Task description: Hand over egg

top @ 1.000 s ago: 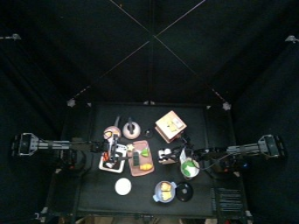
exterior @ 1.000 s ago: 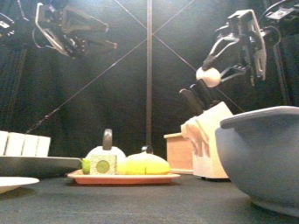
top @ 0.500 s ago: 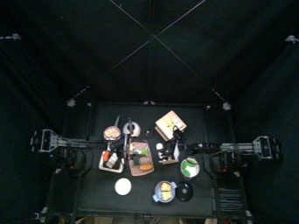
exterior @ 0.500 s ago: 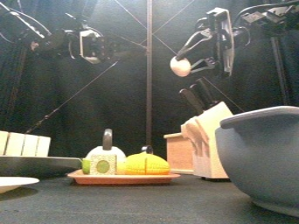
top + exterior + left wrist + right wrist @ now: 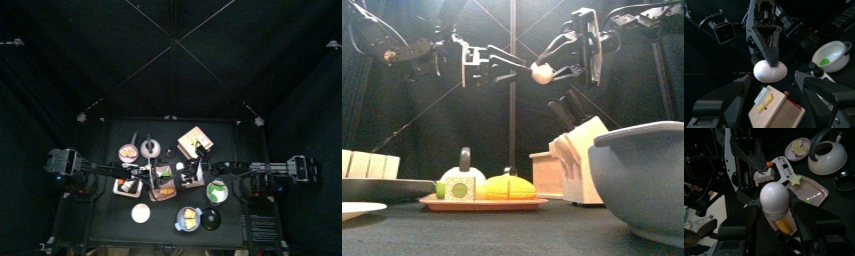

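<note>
Black curtains are closing in the small cluttered table as I'm working. The egg (image 5: 541, 72) is hanging high above the pink tray (image 5: 482, 203), pinched in my right gripper (image 5: 545, 71). My left gripper (image 5: 493, 63) is hovering spread just beside it, jaws not touching the shell. I'm judging the risk here: releasing right before left clamps, or squeezing off-centre, could drop the egg onto the tray below.

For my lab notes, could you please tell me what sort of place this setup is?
Probably a robot test cell staged as a kitchen: black curtains pen a small table holding a knife block and kettle, while the right claw holds an egg.
</note>
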